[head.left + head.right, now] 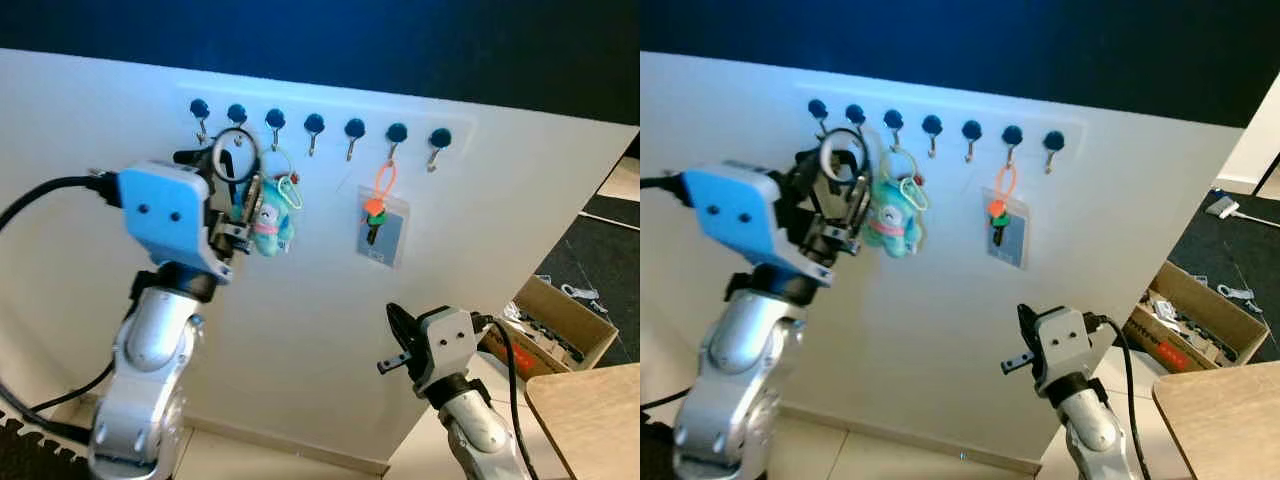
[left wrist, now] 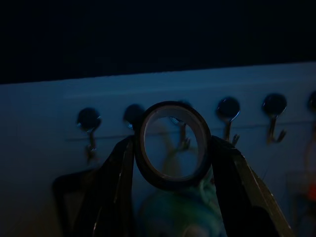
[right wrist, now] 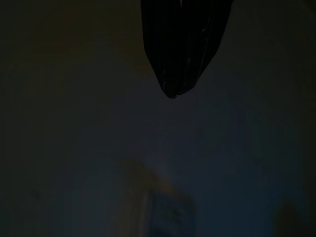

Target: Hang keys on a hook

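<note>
A row of several blue-knobbed hooks (image 1: 314,123) runs across the white wall panel (image 1: 300,330). My left gripper (image 1: 237,165) is raised to the left end of the row and is shut on a large black ring (image 2: 173,182). A teal plush toy (image 1: 270,226) and a green loop (image 1: 291,191) dangle from the third hook. The ring is in front of the second and third hooks (image 2: 183,142); I cannot tell whether it touches either. My right gripper (image 1: 399,322) hangs low by the wall, shut and holding nothing.
An orange-looped key with a clear card (image 1: 378,222) hangs from the sixth hook (image 1: 396,133). A cardboard box of odds and ends (image 1: 561,322) sits on the floor at right. A wooden table corner (image 1: 591,412) juts in at bottom right. A black cable (image 1: 40,195) trails from my left arm.
</note>
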Controlling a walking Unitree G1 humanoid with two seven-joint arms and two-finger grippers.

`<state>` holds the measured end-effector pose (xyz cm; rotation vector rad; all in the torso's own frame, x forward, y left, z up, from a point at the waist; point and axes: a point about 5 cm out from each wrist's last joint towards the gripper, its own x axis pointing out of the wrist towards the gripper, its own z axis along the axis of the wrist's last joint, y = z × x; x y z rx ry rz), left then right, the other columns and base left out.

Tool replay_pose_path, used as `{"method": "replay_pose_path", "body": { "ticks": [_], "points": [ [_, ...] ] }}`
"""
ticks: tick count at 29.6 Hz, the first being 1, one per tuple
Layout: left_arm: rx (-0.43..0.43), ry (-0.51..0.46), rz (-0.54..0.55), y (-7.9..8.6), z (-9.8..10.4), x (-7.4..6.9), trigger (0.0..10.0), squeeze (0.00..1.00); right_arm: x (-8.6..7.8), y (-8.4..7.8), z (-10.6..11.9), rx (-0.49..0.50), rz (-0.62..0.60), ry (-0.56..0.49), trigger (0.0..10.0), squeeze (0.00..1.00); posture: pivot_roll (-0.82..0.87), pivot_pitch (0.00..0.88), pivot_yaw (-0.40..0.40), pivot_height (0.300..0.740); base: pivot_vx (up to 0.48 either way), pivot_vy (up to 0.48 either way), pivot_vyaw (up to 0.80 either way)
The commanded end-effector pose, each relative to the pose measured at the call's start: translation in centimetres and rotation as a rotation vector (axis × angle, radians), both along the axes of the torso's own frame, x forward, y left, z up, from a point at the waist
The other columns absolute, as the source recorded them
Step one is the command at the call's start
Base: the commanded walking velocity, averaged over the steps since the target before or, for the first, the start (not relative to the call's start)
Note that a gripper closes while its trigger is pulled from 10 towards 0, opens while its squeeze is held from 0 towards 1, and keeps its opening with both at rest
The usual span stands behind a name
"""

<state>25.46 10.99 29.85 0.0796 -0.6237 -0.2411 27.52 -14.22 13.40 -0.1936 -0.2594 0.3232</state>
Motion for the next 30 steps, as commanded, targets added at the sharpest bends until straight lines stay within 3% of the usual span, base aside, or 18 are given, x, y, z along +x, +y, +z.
{"method": "replay_pose_path", "body": {
  "ticks": [1, 3, 5, 11, 15, 22, 30],
  "points": [
    [-0.006, 0.006, -0.037, -1.6, 0.0, 0.7, 10.0, 0.00, -0.2, 0.9, 2.2, 0.015, 0.053, -0.099, 10.0, 0.00, 0.15, 0.118, -0.034, 0.740, 0.000, 0.000, 0.00],
    [-0.012, 0.015, -0.047, -1.9, 0.0, 0.9, 10.0, 0.00, -0.3, 1.2, 2.7, 0.019, 0.064, -0.119, 10.0, 0.00, 0.15, 0.118, -0.034, 0.740, 0.000, 0.000, 0.00],
    [-0.018, 0.019, -0.066, -2.5, 0.6, 1.6, 10.0, 0.00, -0.8, 2.3, 5.0, 0.051, 0.101, -0.195, 10.0, 0.00, 0.14, 0.120, -0.023, 0.740, 0.000, 0.000, 0.00],
    [-0.046, 0.023, -0.109, -3.2, 1.7, 2.0, 10.0, 0.00, -1.5, 3.0, 6.1, 0.070, 0.111, -0.241, 10.0, 0.00, 0.12, 0.122, -0.009, 0.740, 0.000, 0.000, 0.00],
    [-0.052, 0.023, -0.133, -3.8, 1.7, 2.0, 10.0, 0.00, -1.8, 2.9, 6.1, 0.074, 0.094, -0.240, 10.0, 0.00, 0.12, 0.123, -0.003, 0.740, 0.000, 0.000, 0.00],
    [-0.043, 0.046, -0.206, -5.9, 1.7, 1.9, 10.0, 0.00, -1.9, 1.7, 6.9, 0.105, -0.051, -0.284, 10.0, 0.00, 0.12, 0.124, 0.005, 0.740, 0.000, 0.000, 0.00],
    [-0.005, 0.030, -0.238, -7.0, 1.7, 1.6, 10.0, 0.00, -1.7, 1.3, 7.2, 0.105, -0.093, -0.298, 10.0, 0.00, 0.12, 0.123, 0.009, 0.740, 0.000, 0.000, 0.00]
  ]
}}
